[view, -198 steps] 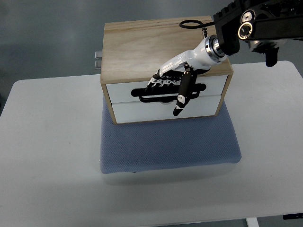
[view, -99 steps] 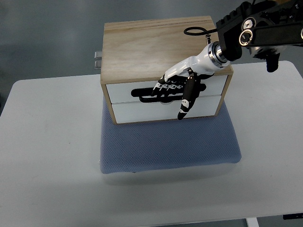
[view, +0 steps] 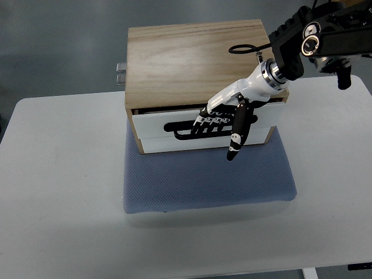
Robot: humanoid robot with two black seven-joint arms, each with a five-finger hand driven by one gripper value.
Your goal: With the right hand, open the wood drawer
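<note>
Wood drawer box, top drawer partly open.
Light wood box [view: 192, 58] stands upright; white-fronted top drawer [view: 174, 119] with black handle slot juts slightly forward, dark gap showing along its upper edge; lower drawer front partly visible beneath.

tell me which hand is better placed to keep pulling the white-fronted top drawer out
Right. The white-and-black right hand already has its fingers hooked in the drawer's black handle, and the white-fronted top drawer is slightly open. No left hand is in view.

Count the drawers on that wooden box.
2, judging by the white fronts of the wooden box: the upper drawer, pulled slightly out with the right hand hooked in its black handle, and the lower drawer beneath it, partly hidden.
</note>
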